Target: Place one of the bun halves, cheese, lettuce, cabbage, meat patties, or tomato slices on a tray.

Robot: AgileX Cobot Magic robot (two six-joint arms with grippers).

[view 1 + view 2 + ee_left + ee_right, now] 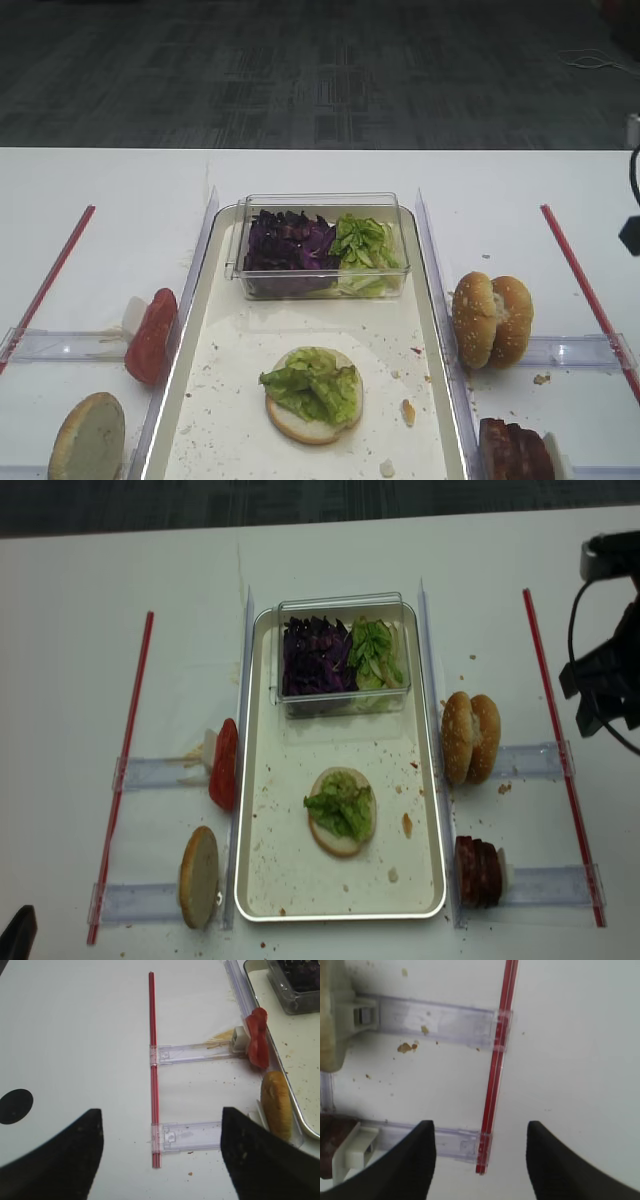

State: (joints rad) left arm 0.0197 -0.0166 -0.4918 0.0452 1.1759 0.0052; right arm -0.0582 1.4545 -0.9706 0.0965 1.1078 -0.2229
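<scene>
One tray (342,905), four bun halves (471,738)

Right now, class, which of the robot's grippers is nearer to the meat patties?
Right. The right gripper hangs open over the table beside the red strip, with the meat patties at the edge of its wrist view. The left gripper hovers left of the tray, nearest the bun half on that side.

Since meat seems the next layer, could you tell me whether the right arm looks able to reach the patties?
Probably yes: the patties stand in their rack right of the tray, and the right tool hangs open above the table beside them, nothing between.
</scene>
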